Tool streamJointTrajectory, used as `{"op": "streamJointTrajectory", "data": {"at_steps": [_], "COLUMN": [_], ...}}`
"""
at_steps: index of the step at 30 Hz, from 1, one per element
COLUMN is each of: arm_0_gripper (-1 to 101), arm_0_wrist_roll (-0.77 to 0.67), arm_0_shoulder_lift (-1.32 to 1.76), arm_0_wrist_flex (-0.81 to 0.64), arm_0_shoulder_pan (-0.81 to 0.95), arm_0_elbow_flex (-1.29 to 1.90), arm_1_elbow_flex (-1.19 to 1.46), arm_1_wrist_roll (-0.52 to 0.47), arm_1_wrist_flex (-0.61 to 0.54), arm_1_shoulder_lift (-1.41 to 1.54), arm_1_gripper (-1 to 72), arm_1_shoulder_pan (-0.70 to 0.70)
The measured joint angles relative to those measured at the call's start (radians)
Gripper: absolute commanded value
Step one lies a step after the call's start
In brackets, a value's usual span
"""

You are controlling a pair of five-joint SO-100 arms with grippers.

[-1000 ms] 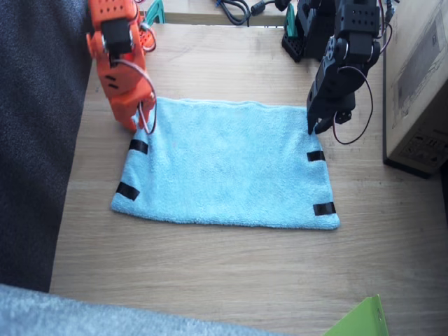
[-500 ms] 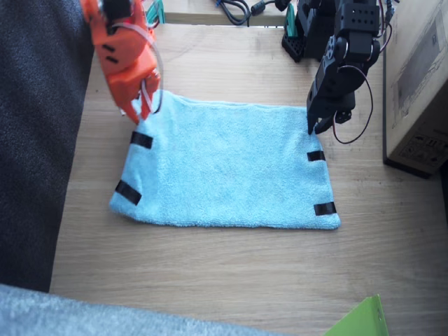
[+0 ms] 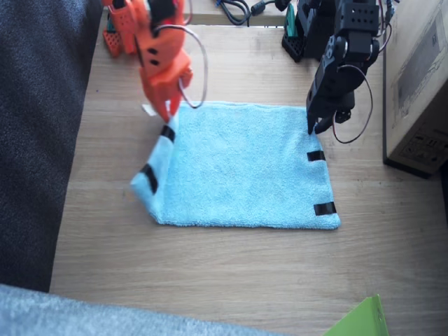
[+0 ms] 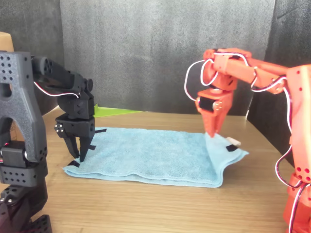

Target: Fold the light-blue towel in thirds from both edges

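**The first edge is coming up**

The light-blue towel [image 3: 245,168] is lying in the middle of the wooden table [image 3: 231,273]. One short edge [image 3: 159,162] is rising off the table and moving toward the middle. A second ago it was lying flat and farther out. The orange gripper [image 3: 168,110] is pinching the far corner of that edge and is pulling it up and in. This looks like the start of the first fold. The black tape strips [image 3: 148,178] on that edge are now tilting up.

The other short edge [image 3: 322,178] is lying flat, as before. The black gripper [image 3: 318,124] is staying at its far corner, jaws pointing down. I cannot tell if it is gripping the cloth.
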Motion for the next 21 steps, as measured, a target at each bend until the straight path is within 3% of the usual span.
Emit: {"op": "streamJointTrajectory", "data": {"at_steps": [21], "arm_0_gripper": [0], "arm_0_wrist_roll": [-0.015], "arm_0_shoulder_lift": [0.008], "arm_0_wrist_flex": [-0.002], "arm_0_shoulder_pan": [0.000], "arm_0_elbow_flex": [0.015], "arm_1_elbow_flex": [-0.290], "arm_1_wrist_roll": [0.000], "arm_1_wrist_flex": [0.011], "arm_1_shoulder_lift": [-0.190], "arm_1_gripper": [-0.1], "arm_1_shoulder_pan": [0.109]}}
